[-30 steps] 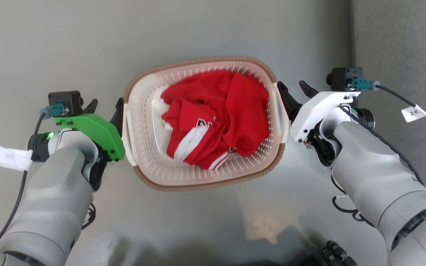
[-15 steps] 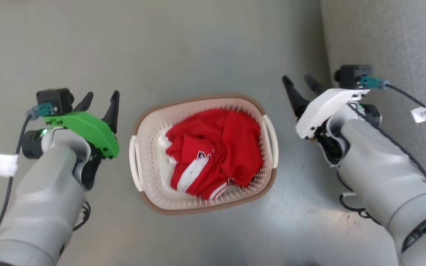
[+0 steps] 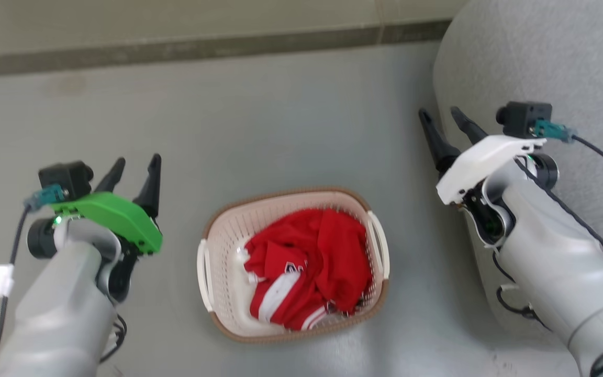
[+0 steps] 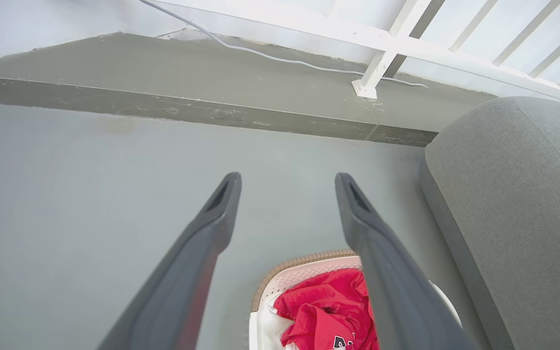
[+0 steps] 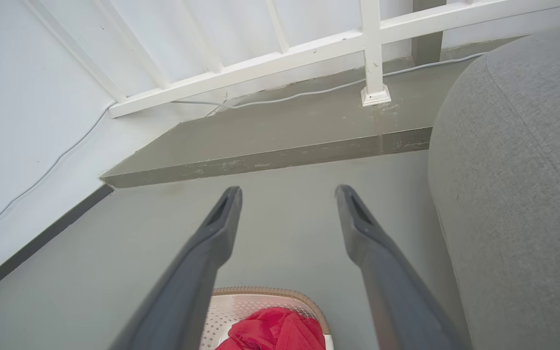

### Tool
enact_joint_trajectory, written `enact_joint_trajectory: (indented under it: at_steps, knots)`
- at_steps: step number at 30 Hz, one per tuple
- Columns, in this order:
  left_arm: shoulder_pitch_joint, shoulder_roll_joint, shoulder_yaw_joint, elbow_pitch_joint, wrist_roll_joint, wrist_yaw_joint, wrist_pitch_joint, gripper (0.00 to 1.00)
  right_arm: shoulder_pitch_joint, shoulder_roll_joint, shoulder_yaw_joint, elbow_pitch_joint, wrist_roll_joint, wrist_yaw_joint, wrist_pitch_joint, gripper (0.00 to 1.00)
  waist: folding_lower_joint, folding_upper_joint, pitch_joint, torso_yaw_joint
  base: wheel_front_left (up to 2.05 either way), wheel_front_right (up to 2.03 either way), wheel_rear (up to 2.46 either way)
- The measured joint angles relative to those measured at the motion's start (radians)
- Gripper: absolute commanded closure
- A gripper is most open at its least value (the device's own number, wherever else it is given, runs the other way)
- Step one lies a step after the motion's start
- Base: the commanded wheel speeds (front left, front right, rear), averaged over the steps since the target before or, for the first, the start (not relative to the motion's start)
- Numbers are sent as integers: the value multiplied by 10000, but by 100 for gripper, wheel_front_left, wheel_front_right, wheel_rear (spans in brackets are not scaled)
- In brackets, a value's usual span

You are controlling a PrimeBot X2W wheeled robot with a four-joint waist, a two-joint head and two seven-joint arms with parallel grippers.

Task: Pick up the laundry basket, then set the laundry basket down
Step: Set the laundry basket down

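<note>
Laundry basket point(image 3: 228, 235) stands upright on the grey floor point(image 3: 280, 131) at the lower centre of the head view, a crumpled red shirt point(image 3: 306, 267) lying inside it. Nothing touches it.

The left gripper point(image 3: 137, 159) hangs at the left of the frame and the right gripper point(image 3: 439, 112) at the upper right. Both are well apart from the basket, and each has its fingers spread wide and empty, as both wrist views also show.

A grey upholstered seat point(image 3: 516, 52) fills the upper right. A low step point(image 3: 176, 50) crosses the top, and beyond it the wrist views show a white railing point(image 4: 382, 63).

With the basket on the floor and nothing held, this looks like either the moment before the pick or the rest after the set-down. These pictures alone do not settle which.

If a lift is due, both arms must come down and inward. One pair of fingers goes to the left handle point(image 3: 204, 272) and the other to the right handle point(image 3: 380, 246). They should close together and rise level.
</note>
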Motion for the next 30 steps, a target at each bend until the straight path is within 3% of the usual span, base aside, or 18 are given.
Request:
enact_joint_trajectory:
  at_steps: [9, 17, 30]
  knots:
    - [1373, -10, 922, -1057, 539, 31, 0, 0, 1426, -123, -763, -1198, -744, -414, 0, 0, 0, 0, -1281, 100, 0, 0, 0]
    - [2452, -12, 1607, -2171, 1181, 408, -25, 0, 2405, -290, -1440, -2351, -1344, -746, 0, 0, 0, 0, -2228, 166, 0, 0, 0]
    - [4033, -81, 2830, -4172, 1887, 681, -25, 0, 3920, -328, -2309, -4100, -2311, -1045, -2, 0, 0, 0, -2770, 216, 0, 0, 0]
